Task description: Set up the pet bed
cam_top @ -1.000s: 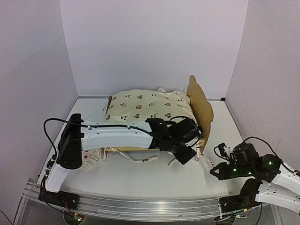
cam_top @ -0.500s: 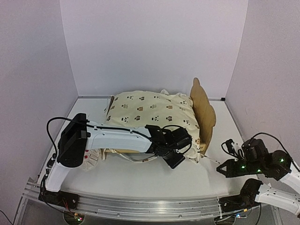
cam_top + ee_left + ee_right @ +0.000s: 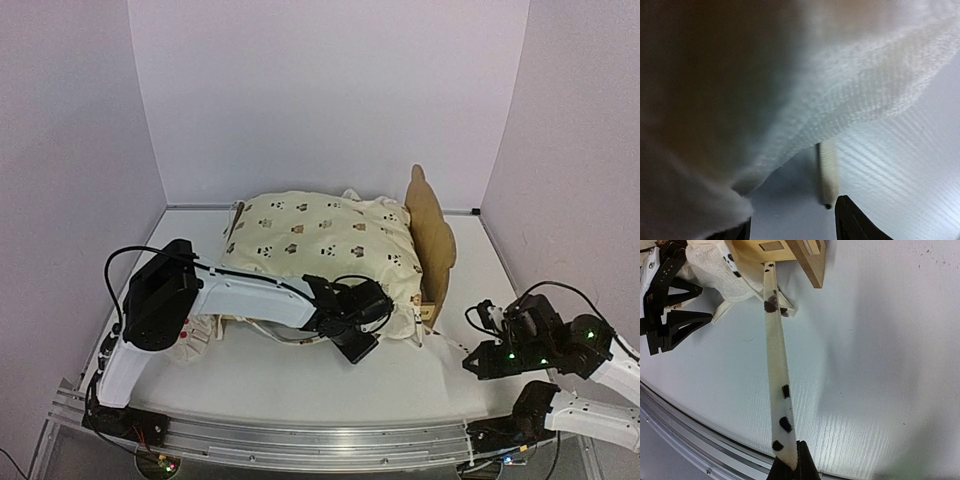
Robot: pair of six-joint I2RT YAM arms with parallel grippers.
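The pet bed [image 3: 432, 235] stands at the table's middle, its plywood headboard on the right. A cream animal-print quilt [image 3: 320, 235] lies over it and hangs over the front rail. My left gripper [image 3: 358, 340] is low at the bed's front edge, under the hanging quilt [image 3: 790, 75]. Its jaws [image 3: 795, 227] stand apart over bare table, with a short cream strap end [image 3: 827, 175] just ahead. My right gripper [image 3: 478, 362] is right of the bed, shut [image 3: 792, 470] on a long spotted quilt strap [image 3: 777, 370] stretched taut to the bed's corner [image 3: 800, 250].
A small white red-dotted pillow [image 3: 195, 335] lies on the table at the bed's left end, under my left arm. Pale walls close in the table on three sides. A metal rail [image 3: 300, 440] runs along the near edge.
My left gripper slid left and down along the bed's front, away from the headboard, its jaws narrowing. The right gripper backed off slightly to the right with the strap.
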